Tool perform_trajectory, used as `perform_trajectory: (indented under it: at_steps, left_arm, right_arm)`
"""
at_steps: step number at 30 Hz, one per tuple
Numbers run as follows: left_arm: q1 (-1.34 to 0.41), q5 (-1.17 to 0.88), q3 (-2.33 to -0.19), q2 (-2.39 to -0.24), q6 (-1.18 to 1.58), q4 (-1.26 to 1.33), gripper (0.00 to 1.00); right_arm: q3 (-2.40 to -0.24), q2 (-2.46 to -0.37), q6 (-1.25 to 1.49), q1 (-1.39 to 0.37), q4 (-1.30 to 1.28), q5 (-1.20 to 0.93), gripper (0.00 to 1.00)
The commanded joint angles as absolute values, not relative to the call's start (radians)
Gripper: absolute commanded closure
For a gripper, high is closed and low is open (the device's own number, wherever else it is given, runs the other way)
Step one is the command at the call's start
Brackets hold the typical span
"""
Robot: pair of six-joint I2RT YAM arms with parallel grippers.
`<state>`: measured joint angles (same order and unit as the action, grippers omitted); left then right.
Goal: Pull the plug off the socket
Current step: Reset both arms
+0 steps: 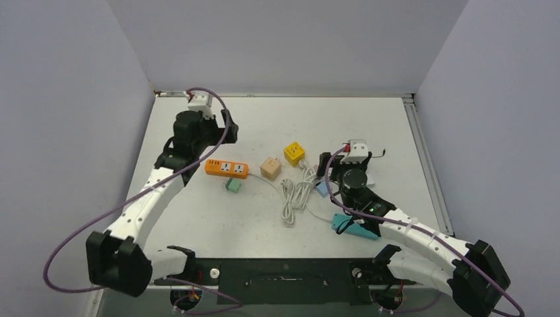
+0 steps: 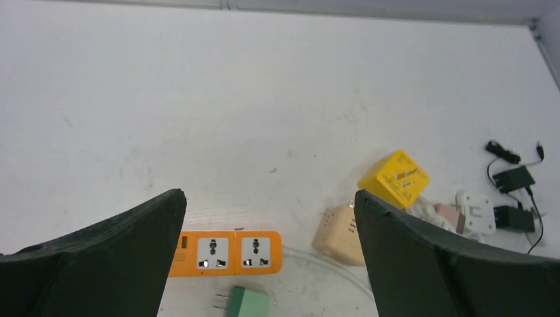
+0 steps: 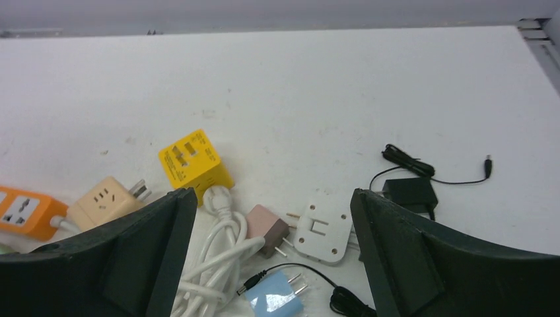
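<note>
Your left gripper (image 2: 267, 254) hangs above the orange power strip (image 1: 226, 168) with its jaws spread wide and nothing between them. In the left wrist view the strip (image 2: 226, 253) lies just below the gap between the two dark fingers (image 2: 125, 251), both of its sockets facing up and bare. The green plug (image 1: 232, 185) lies on the white surface (image 1: 277, 125) just in front of the strip, apart from it, with its prongs clear of the sockets.

Your right gripper (image 3: 271, 264) is over the clutter at the middle right of the surface, jaws likewise spread and holding nothing. Below it you see a coiled white cable (image 3: 218, 254), a pink adapter (image 3: 267, 228), a white adapter (image 3: 323, 231) lying with its prongs showing, and a light blue plug (image 3: 274, 297) at the bottom edge. A yellow cube adapter (image 3: 195, 158) sits behind the cable, and a beige cube adapter (image 3: 105, 198) rests to its left, near the end of the orange strip. A black charger (image 3: 411, 193) with a thin black lead lies to the right, apart from the rest.

From the top view, a teal object (image 1: 353, 226) lies beside your right arm near the front edge; what it is you cannot tell.
</note>
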<state>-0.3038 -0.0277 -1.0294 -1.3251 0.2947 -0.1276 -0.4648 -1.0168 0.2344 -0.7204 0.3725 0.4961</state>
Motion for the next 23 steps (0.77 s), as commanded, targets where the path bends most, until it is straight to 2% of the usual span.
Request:
perform_trajectory:
  at_steps: [1,6,12,23]
  left_arm:
    - [-0.301,0.203,-0.981,-1.097,0.279,-0.133,0.04]
    - [-0.302,0.337,-0.869,-0.873,0.287,-0.197,0.04]
    - [-0.305,0.371,-0.758,-0.696,0.257,-0.266,0.04]
    - [-0.304,0.367,-0.761,-0.675,0.273,-0.27,0.04]
  right_arm:
    - [-0.578,-0.942,0.218,-0.715,0.219,0.679,0.1]
    - [-0.648,-0.907,0.192,-0.718,0.108,0.766,0.1]
    - [-0.556,-0.771,0.159,-0.718,0.16,0.744,0.1]
    - [-0.539,-0.697,0.118,-0.718,0.2,0.696,0.1]
